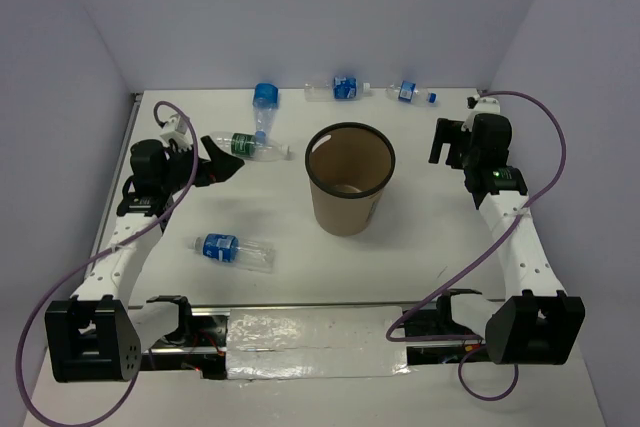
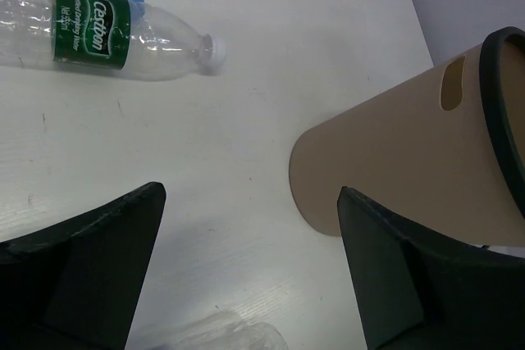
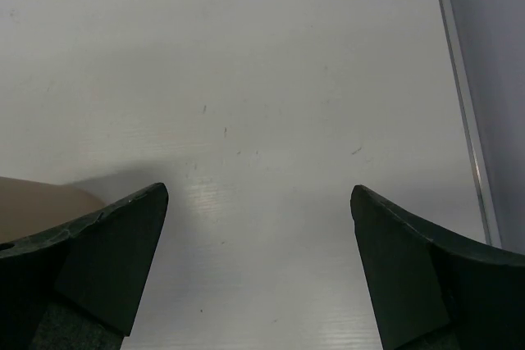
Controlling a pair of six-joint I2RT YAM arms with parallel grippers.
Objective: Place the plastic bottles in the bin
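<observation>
The brown bin (image 1: 346, 209) with a black rim stands upright mid-table. A green-label bottle (image 1: 246, 144) lies to its left, and a blue-label bottle (image 1: 232, 248) lies nearer the front. Along the back edge lie three more blue-label bottles (image 1: 265, 100) (image 1: 341, 88) (image 1: 409, 93). My left gripper (image 1: 226, 158) is open just left of the green-label bottle (image 2: 90, 29), holding nothing, and the bin (image 2: 402, 161) shows on the right of its wrist view. My right gripper (image 1: 438, 142) is open right of the bin, over bare table (image 3: 262, 79).
White walls enclose the table at the back and both sides. The table's right edge (image 3: 463, 104) runs close to the right gripper. A clear bottle's body (image 2: 225, 335) shows just under the left jaws. Purple cables loop beside both arms.
</observation>
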